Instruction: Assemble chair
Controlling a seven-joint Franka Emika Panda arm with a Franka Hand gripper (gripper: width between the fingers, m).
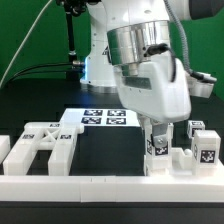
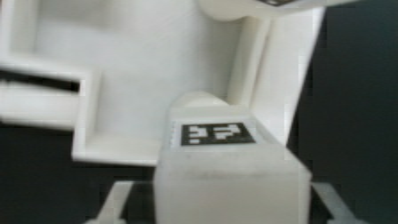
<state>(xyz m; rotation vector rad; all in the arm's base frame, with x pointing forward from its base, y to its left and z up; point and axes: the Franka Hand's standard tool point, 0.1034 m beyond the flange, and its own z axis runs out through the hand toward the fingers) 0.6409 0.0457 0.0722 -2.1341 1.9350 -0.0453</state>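
We see the gripper (image 1: pixel 160 136) clamping a tagged block (image 1: pixel 158 148); the frame (image 1: pixel 45 147) lies well apart, toward the exterior view's left.

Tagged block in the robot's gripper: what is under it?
Below the tagged block, held in the gripper, the wrist view shows a big white chair part lying on the black table. Whether block and part touch is hidden by the block itself.
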